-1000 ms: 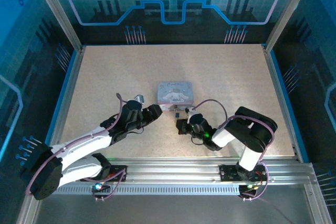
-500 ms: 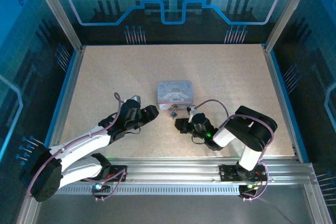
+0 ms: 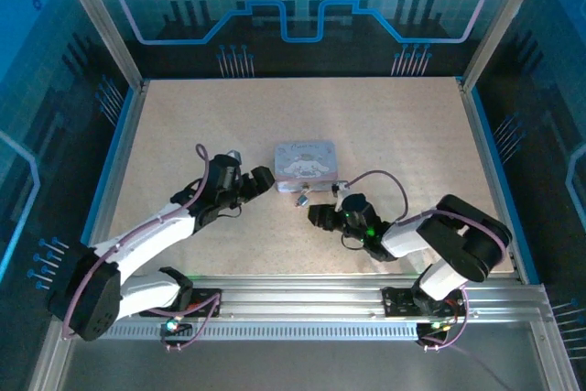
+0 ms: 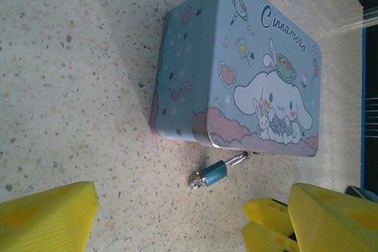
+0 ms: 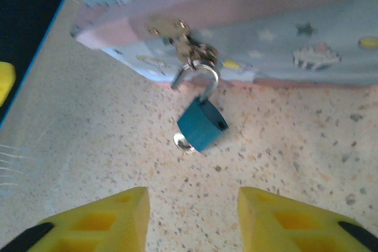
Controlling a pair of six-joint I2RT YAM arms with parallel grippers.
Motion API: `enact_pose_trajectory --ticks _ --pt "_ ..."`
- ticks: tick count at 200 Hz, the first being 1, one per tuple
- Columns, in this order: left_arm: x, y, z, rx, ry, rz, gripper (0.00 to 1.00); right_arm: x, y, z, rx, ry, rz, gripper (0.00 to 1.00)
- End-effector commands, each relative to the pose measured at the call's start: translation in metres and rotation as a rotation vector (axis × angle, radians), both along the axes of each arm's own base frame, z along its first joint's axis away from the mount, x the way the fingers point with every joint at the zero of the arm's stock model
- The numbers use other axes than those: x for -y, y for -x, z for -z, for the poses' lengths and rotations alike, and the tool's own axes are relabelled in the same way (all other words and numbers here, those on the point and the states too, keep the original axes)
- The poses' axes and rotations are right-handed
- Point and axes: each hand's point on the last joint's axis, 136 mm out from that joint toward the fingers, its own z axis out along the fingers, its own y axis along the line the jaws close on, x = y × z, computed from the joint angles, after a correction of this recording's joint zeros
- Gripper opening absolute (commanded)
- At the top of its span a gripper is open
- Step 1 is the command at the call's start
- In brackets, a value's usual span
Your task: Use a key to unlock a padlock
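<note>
Looking down in the top view and seeing a flat tin box [image 3: 305, 160] lying on the speckled, sandy-looking worktop [image 3: 412, 135], just above the middle of the frame. Noticing its smooth painted lid, pale blue and pink, with rounded corners and a white long-eared cartoon puppy on it.

Seeing the padlock [image 5: 201, 123] hanging off the box's little metal latch [image 5: 168, 28] in the upper middle of the right wrist view. Making out a small, blocky, shiny teal body and a thin, bent silver loop hooked into the latch. Seeing that body tilting down to the left and lying on the worktop, just below the box's front wall. Finding the same padlock [image 4: 214, 173] in the lower middle of the left wrist view, just under the box's pink edge.

Spotting a small, round, shiny silver bit, looking like the head of the key [image 5: 183, 141], poking out of the padlock's bottom end. Not being able to tell loop open from loop shut.

Seeing the left gripper [image 3: 261, 180] sitting just left of the box in the top view, with finely ridged yellow fingers [image 4: 47, 216] spreading wide at the bottom corners of the left wrist view, holding nothing. Seeing the right gripper [image 3: 319, 217] sitting just below the padlock, near the middle of the top view. Finding its blocky yellow fingers [image 5: 100, 219] parted along the bottom edge of the right wrist view, with bare worktop between them, gripping nothing and staying apart from the padlock.
</note>
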Motion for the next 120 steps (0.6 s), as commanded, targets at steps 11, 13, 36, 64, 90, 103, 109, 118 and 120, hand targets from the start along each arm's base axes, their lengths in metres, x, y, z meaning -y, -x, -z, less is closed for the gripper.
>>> enact_pose_trajectory --ticks 11,13,36,64,90,103,109,118,120 --pt "0.013 -0.019 -0.002 0.002 -0.007 0.083 0.83 0.004 0.001 -0.011 -0.001 -0.036 -0.04 0.54" --pt "0.013 -0.02 -0.002 0.001 -0.007 0.084 0.82 0.003 0.001 -0.013 0.002 -0.041 -0.042 0.55" --pt "0.02 -0.036 0.004 -0.013 -0.022 0.104 0.8 0.003 -0.004 -0.025 0.013 -0.094 -0.055 0.72" --pt "0.029 -0.051 0.014 -0.033 -0.041 0.13 0.79 0.005 -0.012 -0.034 0.013 -0.146 -0.052 0.85" --pt "0.029 -0.058 0.03 -0.073 -0.091 0.144 0.74 0.004 -0.021 -0.039 0.015 -0.165 -0.059 0.88" --pt "0.027 -0.058 0.039 -0.094 -0.111 0.145 0.73 0.006 -0.026 -0.04 0.018 -0.171 -0.055 0.89" --pt "0.027 -0.056 0.043 -0.1 -0.115 0.144 0.72 0.006 -0.028 -0.04 0.019 -0.171 -0.057 0.89" --pt "0.026 -0.053 0.048 -0.111 -0.118 0.144 0.71 0.006 -0.032 -0.042 0.023 -0.171 -0.059 0.89" --pt "0.026 -0.053 0.049 -0.111 -0.118 0.144 0.71 0.006 -0.033 -0.042 0.024 -0.171 -0.059 0.89"
